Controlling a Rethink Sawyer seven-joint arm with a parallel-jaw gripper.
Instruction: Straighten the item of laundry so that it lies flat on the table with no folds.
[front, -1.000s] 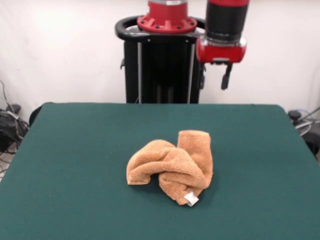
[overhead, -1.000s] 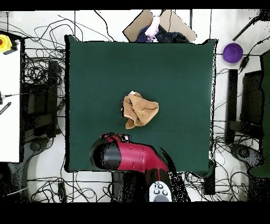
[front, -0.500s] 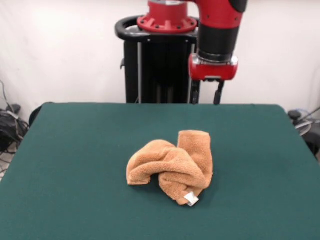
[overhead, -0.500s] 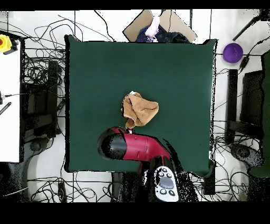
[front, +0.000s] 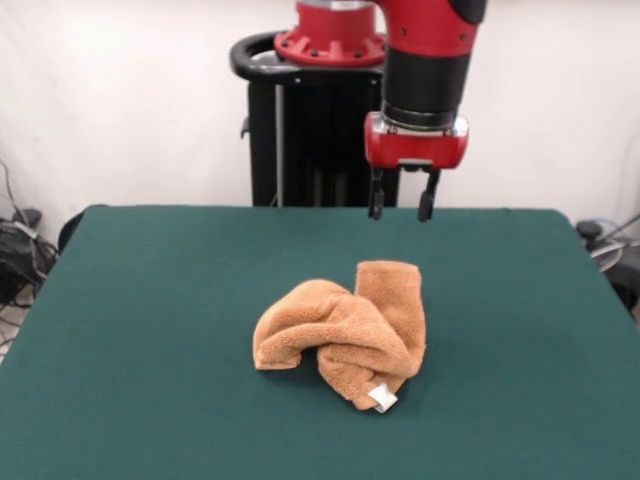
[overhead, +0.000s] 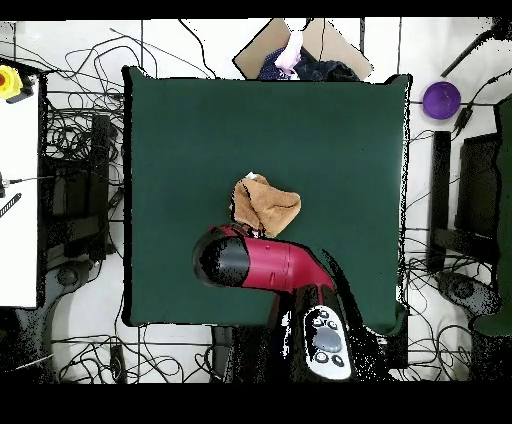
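Crumpled orange-tan terry towel (front: 342, 331), bunched in soft rounded folds, white tag (front: 382, 398) showing, on the green felt table (front: 150, 330); the gripper (front: 401, 207) hangs above, fingers parted.

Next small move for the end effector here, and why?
Probably descend toward the upright fold at the towel's far side. The end effector hangs open above the table, clear of the cloth and behind that fold. The towel is bunched, with its white tag at the near edge.
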